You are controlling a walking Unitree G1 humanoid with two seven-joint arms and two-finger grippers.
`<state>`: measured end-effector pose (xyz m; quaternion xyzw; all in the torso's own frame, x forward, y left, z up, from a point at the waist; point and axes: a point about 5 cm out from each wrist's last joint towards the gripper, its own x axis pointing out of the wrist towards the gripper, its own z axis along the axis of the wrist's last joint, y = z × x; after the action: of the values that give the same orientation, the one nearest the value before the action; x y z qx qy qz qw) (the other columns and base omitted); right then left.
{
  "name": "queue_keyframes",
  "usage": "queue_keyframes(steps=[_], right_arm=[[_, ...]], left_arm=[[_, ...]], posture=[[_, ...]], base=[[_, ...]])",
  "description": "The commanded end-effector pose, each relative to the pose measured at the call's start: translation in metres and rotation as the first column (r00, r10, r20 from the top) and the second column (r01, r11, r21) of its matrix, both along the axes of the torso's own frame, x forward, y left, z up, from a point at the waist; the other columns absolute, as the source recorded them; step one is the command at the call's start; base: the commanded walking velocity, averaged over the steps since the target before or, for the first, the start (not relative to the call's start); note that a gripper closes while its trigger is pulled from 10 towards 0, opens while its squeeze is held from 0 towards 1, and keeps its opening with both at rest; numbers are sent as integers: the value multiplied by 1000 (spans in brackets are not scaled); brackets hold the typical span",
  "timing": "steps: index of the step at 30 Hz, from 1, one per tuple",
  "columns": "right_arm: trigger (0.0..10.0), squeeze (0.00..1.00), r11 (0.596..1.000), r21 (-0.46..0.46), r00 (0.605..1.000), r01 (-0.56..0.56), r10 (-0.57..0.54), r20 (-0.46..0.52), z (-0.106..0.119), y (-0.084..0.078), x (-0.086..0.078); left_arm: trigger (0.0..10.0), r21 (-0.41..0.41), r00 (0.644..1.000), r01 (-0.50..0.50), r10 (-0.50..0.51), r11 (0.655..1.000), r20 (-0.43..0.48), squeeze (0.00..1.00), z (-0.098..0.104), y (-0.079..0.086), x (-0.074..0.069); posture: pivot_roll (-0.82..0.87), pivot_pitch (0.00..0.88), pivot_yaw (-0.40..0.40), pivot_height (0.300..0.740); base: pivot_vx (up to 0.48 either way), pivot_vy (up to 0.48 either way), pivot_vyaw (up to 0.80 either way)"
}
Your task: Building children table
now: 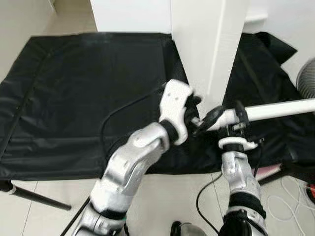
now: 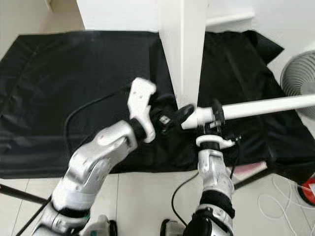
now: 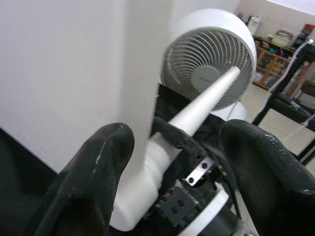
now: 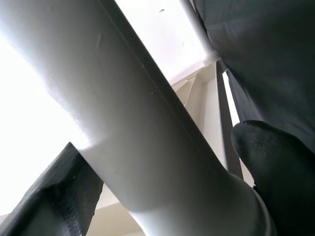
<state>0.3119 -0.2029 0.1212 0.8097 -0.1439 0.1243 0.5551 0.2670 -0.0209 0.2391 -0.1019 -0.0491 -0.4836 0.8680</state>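
Note:
A white table panel (image 1: 206,49) stands on edge on the black sheet (image 1: 74,98). My right gripper (image 1: 231,120) is shut on a white table leg (image 1: 280,109), held level with its thick end by the foot of the panel and its thin end pointing right. In the right wrist view the leg (image 4: 123,108) lies between the black fingers (image 4: 280,162). My left gripper (image 1: 194,115) is open just left of the leg's thick end. In the left wrist view its fingers (image 3: 93,182) stand wide apart with the leg (image 3: 197,110) beyond them.
A round white fan (image 2: 298,83) stands at the right edge of the sheet. A black stand leg (image 1: 34,195) crosses the tiled floor at the near left. White cable (image 1: 290,196) and a red object (image 2: 309,189) lie at the near right.

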Motion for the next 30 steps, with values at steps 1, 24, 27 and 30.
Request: queue_keyframes(steps=[1,24,27,30], right_arm=[[10000,0,998,69,1000,12,-11,-17,-7,0,-2],[10000,0,993,-26,988,-114,116,97,13,19,-30],[10000,0,990,-56,983,-129,135,121,18,22,-41],[10000,0,987,-86,977,-139,151,150,25,23,-52]], left_arm=[[10000,65,1000,27,-26,998,-15,0,-3,-16,3],[10000,173,972,-221,232,960,-42,0,21,-44,52],[10000,174,969,-233,243,957,-35,0,23,-42,55],[10000,176,968,-242,251,954,-30,0,24,-41,58]], posture=[[-21,180,39,740],[-44,223,24,740],[-52,227,26,740],[-52,227,26,740]], base=[[0,0,0],[0,0,0],[0,0,0],[0,0,0]])
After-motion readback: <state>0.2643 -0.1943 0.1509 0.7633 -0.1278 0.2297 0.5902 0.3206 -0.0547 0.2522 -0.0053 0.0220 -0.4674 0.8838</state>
